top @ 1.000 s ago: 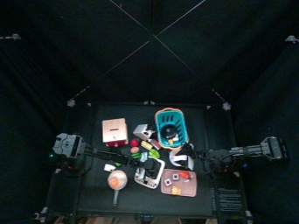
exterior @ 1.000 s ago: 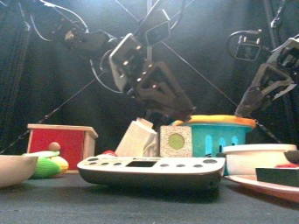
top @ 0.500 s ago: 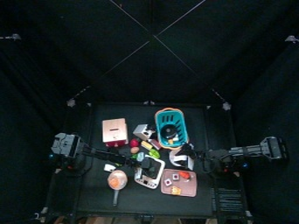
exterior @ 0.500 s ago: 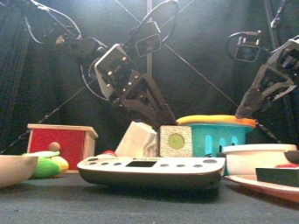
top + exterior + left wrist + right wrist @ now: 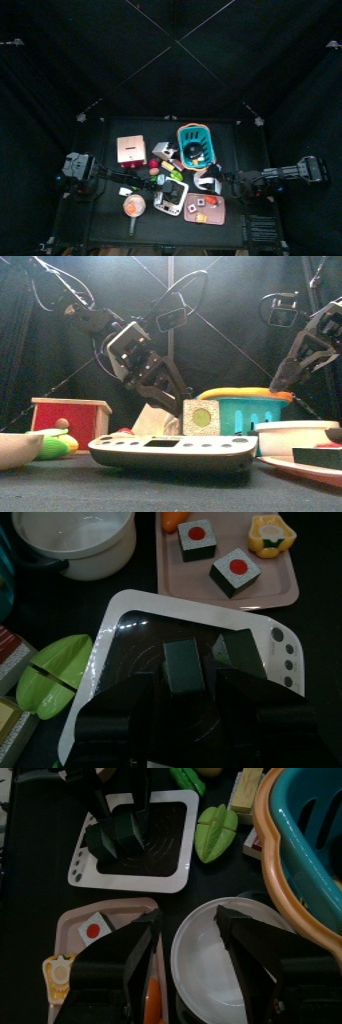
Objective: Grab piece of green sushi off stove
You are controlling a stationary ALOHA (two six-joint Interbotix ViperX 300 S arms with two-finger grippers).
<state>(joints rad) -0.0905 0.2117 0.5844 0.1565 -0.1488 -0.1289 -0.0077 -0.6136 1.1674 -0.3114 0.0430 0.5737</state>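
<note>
Black stove [image 5: 274,652]: green sushi [image 5: 182,667] between left gripper [image 5: 187,697] jaws.
</note>
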